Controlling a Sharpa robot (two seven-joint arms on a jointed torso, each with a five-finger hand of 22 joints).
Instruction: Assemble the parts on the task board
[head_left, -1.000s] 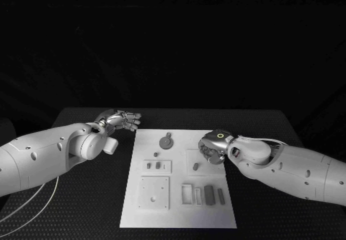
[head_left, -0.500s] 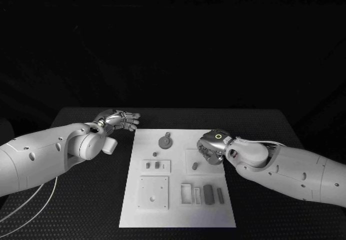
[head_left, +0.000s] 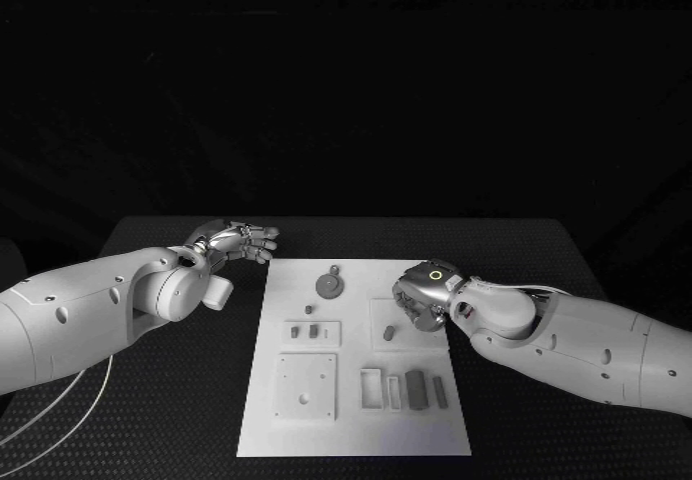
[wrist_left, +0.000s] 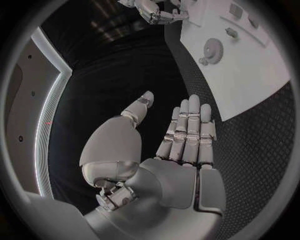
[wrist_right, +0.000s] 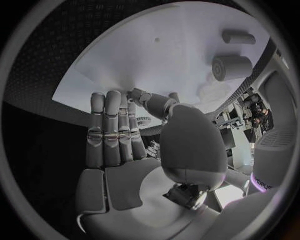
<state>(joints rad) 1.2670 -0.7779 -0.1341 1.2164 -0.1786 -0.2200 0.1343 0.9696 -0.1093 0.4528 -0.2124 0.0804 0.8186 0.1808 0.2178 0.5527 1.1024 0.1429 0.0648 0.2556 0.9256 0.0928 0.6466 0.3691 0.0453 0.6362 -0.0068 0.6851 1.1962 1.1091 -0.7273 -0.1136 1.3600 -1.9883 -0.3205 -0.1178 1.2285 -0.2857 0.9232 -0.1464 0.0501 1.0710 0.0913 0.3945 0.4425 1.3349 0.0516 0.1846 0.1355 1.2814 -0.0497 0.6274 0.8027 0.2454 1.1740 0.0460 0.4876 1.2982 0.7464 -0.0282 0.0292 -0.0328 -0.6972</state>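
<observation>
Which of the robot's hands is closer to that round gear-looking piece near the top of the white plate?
Roughly even, perhaps the right. The right hand hovers over the task board beside the gear; the left hand is off the board's far corner.

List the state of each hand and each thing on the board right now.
Left hand: open, fingers straight, holding nothing, off the board.
Right hand: over the board's right edge, fingers curled, probably something held.
White task board: flat on the black table.
Grey round gear-like part: lying flat on the board, untouched.
Grey long bar part: lying in the lower right group.
</observation>
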